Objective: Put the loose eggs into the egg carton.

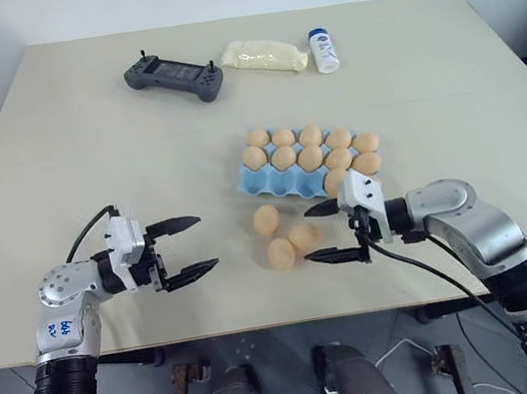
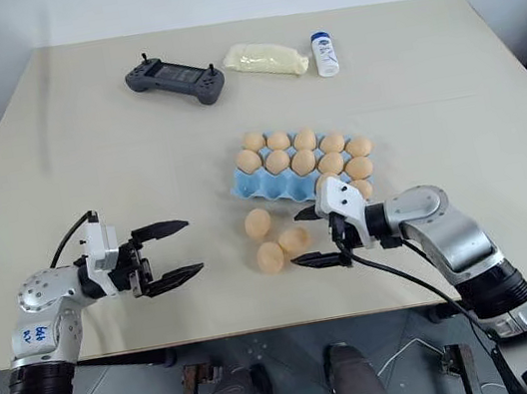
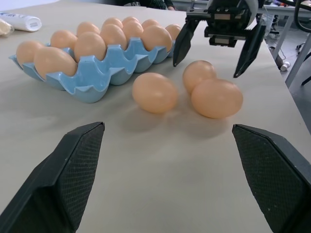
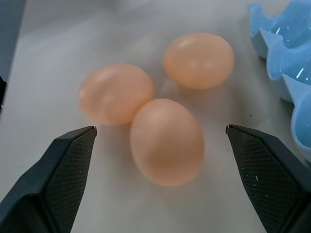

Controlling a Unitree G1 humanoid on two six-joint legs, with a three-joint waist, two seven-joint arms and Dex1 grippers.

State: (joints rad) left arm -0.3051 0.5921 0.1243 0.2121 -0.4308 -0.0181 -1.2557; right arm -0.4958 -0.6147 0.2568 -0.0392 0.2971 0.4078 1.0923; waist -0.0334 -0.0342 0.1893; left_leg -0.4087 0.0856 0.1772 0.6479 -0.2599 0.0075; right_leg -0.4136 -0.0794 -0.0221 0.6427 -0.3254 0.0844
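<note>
Tabletop (image 1: 81,136): both grippers, left (image 1: 183,247) and right (image 1: 333,233), gape empty; right partly hides carton (image 1: 281,182).

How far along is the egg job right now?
Most of the egg carton is filled. Nothing is in hand: the open right gripper faces three loose eggs on the table; the left gripper is open too. Those three remain.

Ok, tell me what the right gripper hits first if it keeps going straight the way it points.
The open right gripper would likely meet the nearest loose egg, centred between its fingers, ahead of the other two; depth is only approximate.
</note>
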